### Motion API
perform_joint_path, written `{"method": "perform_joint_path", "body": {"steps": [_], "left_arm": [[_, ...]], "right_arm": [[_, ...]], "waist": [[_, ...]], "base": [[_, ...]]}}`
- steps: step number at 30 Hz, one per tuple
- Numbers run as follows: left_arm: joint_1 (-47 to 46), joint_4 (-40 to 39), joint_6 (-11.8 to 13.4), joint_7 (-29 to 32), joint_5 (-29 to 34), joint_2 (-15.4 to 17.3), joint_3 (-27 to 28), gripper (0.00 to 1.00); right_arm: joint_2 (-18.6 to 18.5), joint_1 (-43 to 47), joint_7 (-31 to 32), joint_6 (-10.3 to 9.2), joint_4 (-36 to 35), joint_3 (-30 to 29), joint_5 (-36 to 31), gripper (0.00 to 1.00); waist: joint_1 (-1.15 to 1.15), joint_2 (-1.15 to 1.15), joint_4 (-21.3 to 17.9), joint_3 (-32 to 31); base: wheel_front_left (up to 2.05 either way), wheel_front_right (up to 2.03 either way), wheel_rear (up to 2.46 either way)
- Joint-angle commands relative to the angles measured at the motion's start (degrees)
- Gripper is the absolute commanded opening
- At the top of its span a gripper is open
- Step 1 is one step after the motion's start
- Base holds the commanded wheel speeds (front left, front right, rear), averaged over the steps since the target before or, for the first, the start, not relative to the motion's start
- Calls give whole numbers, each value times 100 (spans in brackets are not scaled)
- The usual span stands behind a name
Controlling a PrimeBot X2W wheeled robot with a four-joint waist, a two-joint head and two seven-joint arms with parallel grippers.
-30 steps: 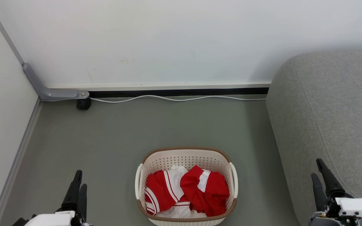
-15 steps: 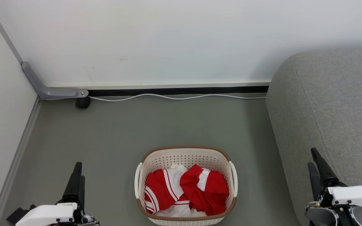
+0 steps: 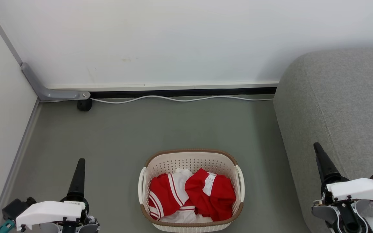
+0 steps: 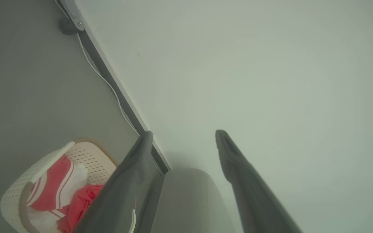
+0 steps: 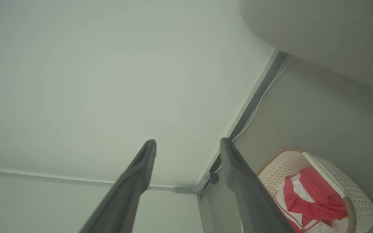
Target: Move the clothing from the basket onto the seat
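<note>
Flanking the cream perforated plastic laundry basket with its brown woven-look rim (image 3: 191,151), your left gripper (image 3: 80,163) and right gripper (image 3: 318,150) hold nothing, and each wrist view shows its pair of long dark fingers parted wide. The clothing (image 3: 206,194), two crumpled red fabric garments with white panels and stripe trim, lies inside the basket on the grey floor (image 3: 160,129). The basket stands near the big grey upholstered sofa seat (image 3: 342,106) at your right, and no garment is on the seat yet. The likely trouble is at the middle, where the two pieces overlap: a pinch there may lift both in a tangle, or catch one on the rim and drag the light basket along. A deep reach could also jam a fingertip in the perforated wall, and a garment released near the seat's rounded edge may slide to the floor. Hard to read are where one garment ends and the other begins, and whether anything lies under the white folds. The basket's near wall sits at the very bottom of the head view, and the seat runs off its right side.
</note>
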Motion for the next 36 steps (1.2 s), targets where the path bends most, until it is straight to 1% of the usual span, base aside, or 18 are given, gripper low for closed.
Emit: {"method": "perform_joint_path", "body": {"steps": [1,17,19,20,36], "left_arm": [[-364,-119,-19,-72,189,100,77,100],[-553,-53,-25,-342,1970,202,-4,100],[-583,-29,-26,-376,2159,214,-5,100],[-583,-29,-26,-376,2159,214,-5,100],[-792,98,-32,-645,3562,282,23,100]], "right_arm": [[-103,-338,-79,20,-119,101,-187,100],[-146,-649,-348,21,201,362,-1773,100],[-153,-693,-382,21,251,418,-1947,100],[-153,-693,-382,21,251,418,-1947,100],[-212,-1006,-650,23,525,673,-3162,100]], "waist": [[-1,0,-2,3],[-1,0,-46,35],[-1,0,-47,44],[-1,0,-47,44],[-1,0,-55,49]], "base": [[0,0,0],[0,0,0],[0,0,0],[0,0,0],[0,0,0]]}}
